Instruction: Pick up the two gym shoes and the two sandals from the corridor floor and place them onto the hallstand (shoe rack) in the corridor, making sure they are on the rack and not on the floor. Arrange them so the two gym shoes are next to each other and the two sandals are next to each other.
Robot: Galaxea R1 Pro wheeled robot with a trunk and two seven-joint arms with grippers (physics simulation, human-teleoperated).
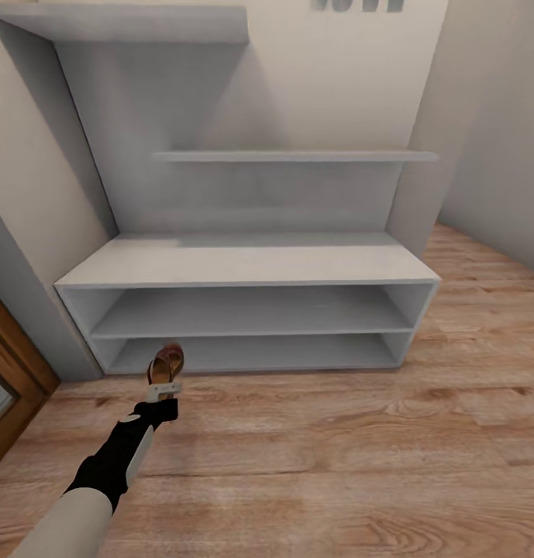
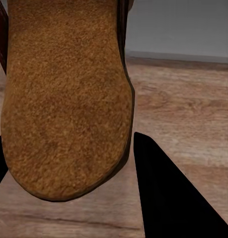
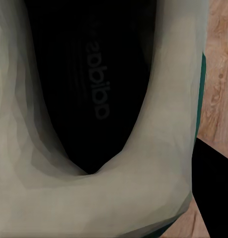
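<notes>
Head view: left pincer (image 1: 165, 385) clamps sandal (image 1: 167, 363) before hallstand (image 1: 247, 271)

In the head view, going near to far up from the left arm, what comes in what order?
Left arm → left gripper → sandal held in it → hallstand's bottom shelf → bench top → wall shelf.

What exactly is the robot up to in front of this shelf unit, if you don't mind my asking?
It is putting shoes away. The left gripper holds a brown sandal just above the corridor floor, in front of the hallstand, low at its left end. The right wrist view looks straight into a cream-white gym shoe close against that camera, apparently held, though its grip is not visible. The hallstand's bench top and both low shelves have no shoes on them yet.
</notes>
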